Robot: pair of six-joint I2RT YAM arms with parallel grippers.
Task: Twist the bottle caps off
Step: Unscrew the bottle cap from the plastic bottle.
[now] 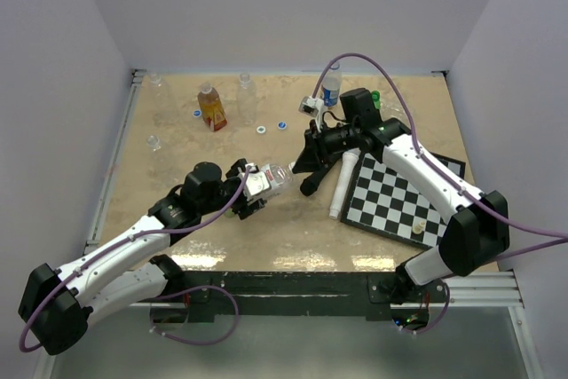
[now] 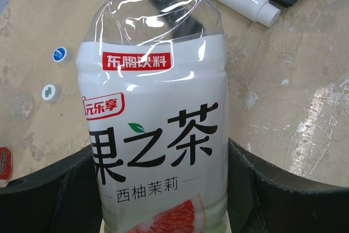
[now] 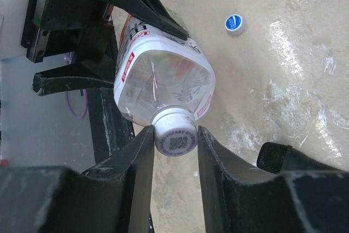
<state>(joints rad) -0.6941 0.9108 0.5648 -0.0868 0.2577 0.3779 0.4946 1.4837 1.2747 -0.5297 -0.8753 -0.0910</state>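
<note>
The right gripper [image 3: 175, 136] is pinching the small white ribbed plastic screw cap [image 3: 175, 128] between its fingers while the left gripper [image 1: 251, 185] is clamping the clear white-labelled plastic bottle [image 2: 158, 107] across its jaws, so the unscrewing is probably just beginning and is calling next for a wrist twist.

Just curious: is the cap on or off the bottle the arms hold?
On. The white cap sits on the neck of the bottle, between the fingers of the right end effector.
</note>
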